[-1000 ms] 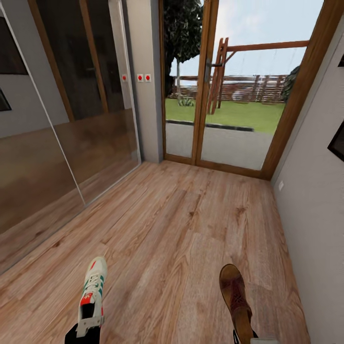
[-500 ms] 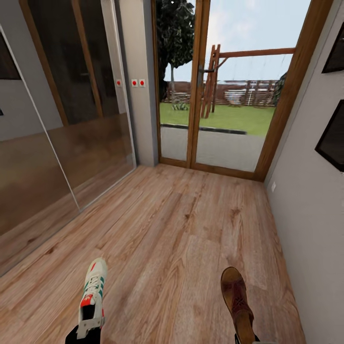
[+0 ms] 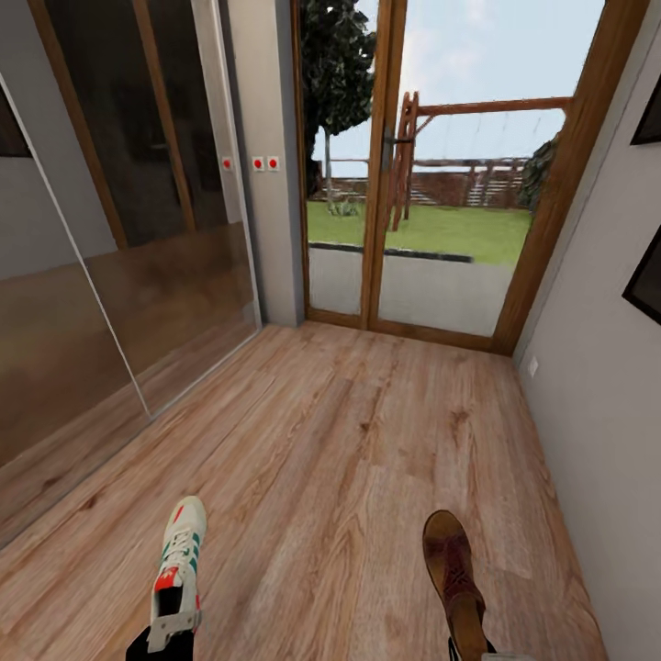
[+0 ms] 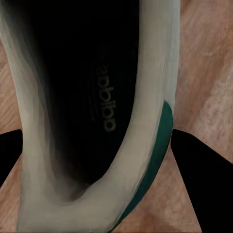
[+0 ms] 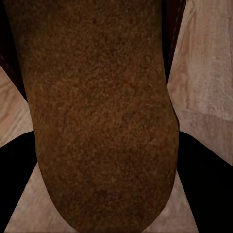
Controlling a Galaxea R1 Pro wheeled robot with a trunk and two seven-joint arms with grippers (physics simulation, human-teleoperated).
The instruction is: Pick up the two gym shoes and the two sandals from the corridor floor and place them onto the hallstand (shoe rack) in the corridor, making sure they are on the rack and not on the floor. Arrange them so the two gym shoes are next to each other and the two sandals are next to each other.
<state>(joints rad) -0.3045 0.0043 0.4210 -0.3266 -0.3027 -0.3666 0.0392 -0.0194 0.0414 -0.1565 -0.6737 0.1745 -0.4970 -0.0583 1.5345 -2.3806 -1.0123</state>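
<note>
Gym shoe (image 3: 177, 574) first: it sits at the bottom left of the head view, toe pointing away down the corridor, heel pinched by the left gripper (image 3: 161, 641), which is clamped onto it at the very bottom edge. In the left wrist view you're looking straight into that sneaker (image 4: 92, 121), dark inside with a printed insole logo, cream collar and a bit of green stripe on the side, with a black finger (image 4: 201, 179) pressed to one side of the heel and another on the other side. Same deal on the other side: the brown sandal (image 3: 452, 565) is at the bottom right, toe forward, its heel end held by the right gripper (image 3: 473, 647), closed on it. The right wrist view has the rough brown footbed (image 5: 97, 121) running up between the two black fingers (image 5: 206, 184), dark strap edges at the sides. Both shoes show against the corridor floor (image 3: 349, 459), light brown wood planks, well apart from each other. Further on, the left wall is glossy panelling (image 3: 110, 275) that reflects the floor, and a plain grey wall (image 3: 597, 367) runs along the right with dark picture frames (image 3: 643, 285) on it. At the far end is a wood-framed glass door (image 3: 431, 202), with three small red-dotted switches (image 3: 250, 163) just left of it, and grass, a tree and a wooden swing frame outside.
</note>
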